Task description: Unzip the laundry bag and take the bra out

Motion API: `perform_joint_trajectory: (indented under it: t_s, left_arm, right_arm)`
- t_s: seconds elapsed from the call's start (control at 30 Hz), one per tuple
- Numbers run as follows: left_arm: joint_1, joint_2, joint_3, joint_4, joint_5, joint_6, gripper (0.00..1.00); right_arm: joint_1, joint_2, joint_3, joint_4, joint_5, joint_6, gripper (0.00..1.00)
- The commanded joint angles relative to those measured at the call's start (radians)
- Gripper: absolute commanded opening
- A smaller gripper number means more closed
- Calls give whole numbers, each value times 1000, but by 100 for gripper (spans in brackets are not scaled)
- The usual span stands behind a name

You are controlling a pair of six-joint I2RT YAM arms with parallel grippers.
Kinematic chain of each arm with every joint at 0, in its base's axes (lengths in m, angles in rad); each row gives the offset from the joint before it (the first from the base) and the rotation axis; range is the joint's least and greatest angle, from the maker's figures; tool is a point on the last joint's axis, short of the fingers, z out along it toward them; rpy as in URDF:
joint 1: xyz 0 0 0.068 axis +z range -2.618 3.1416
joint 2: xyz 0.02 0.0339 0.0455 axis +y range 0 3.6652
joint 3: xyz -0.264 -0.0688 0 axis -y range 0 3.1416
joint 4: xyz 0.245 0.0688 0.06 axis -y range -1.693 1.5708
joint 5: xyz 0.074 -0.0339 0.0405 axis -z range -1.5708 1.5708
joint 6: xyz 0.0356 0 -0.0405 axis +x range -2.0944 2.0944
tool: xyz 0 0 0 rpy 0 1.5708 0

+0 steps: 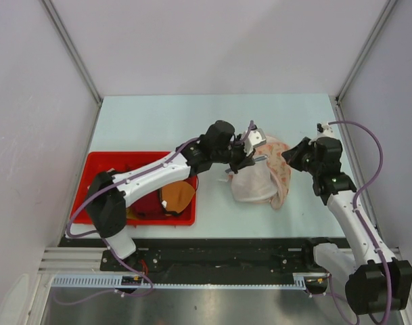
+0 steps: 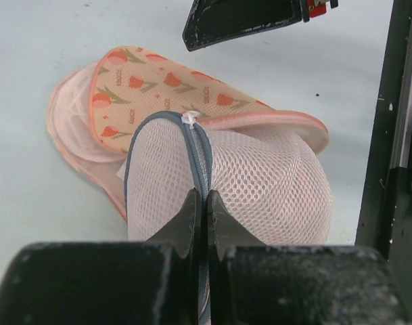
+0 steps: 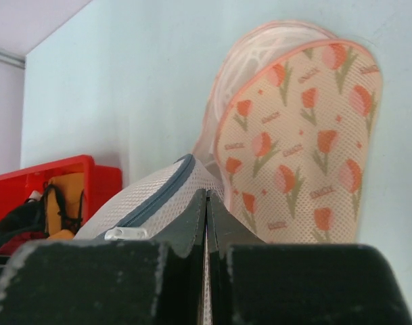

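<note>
On the table (image 1: pixel 158 122), left pincer (image 2: pixel 204 198) grips the laundry bag (image 2: pixel 260 189) beside a patterned bag (image 2: pixel 162 88); right pincer (image 3: pixel 206 198) closed.

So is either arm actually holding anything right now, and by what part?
The left gripper is shut on the laundry bag, pinching its zip seam. The right gripper is shut too; whether it pinches mesh cannot be told.

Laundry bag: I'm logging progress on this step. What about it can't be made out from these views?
The bra: unseen in every view; the laundry bag mesh hides its contents.
How far the zip is undone: left wrist view, the left gripper, clamped on the bag, covers its lower run.
Whether the right gripper pinches mesh: right wrist view; shut, it hides its own contact.
</note>
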Motion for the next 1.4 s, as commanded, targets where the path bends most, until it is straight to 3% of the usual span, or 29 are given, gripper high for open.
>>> perform_joint_trajectory:
  t_s: [0.0, 0.13, 0.2, 0.23, 0.33, 0.47, 0.67, 1.07, 1.37]
  left_arm:
    - [3, -130, -63, 133, 7, 65, 0]
    - [3, -192, -133, 204, -5, 88, 0]
    - [3, -209, -161, 237, -6, 102, 0]
    - [3, -212, -170, 247, -8, 126, 0]
    - [5, -239, -228, 310, 0, 198, 0]
    - [14, -293, -340, 421, 44, 324, 1]
    - [74, -310, -361, 468, 194, 392, 0]
    - [76, -321, -371, 422, 211, 415, 0]
    - [76, -331, -371, 420, 230, 406, 1]
  right_arm:
    - [11, -70, 27, 70, -65, 13, 0]
    - [22, -136, 36, 33, -90, 15, 0]
    - [16, -155, 36, 25, -145, 3, 17]
    - [13, -161, 38, 28, -172, 0, 33]
    - [-7, -141, 54, 13, -312, -26, 43]
    - [-59, -60, 64, 36, -609, -5, 47]
    - [-61, 6, 64, 92, -798, 41, 57]
    - [68, 126, 64, 197, -758, 72, 60]
    - [67, 135, 64, 310, -755, 147, 60]
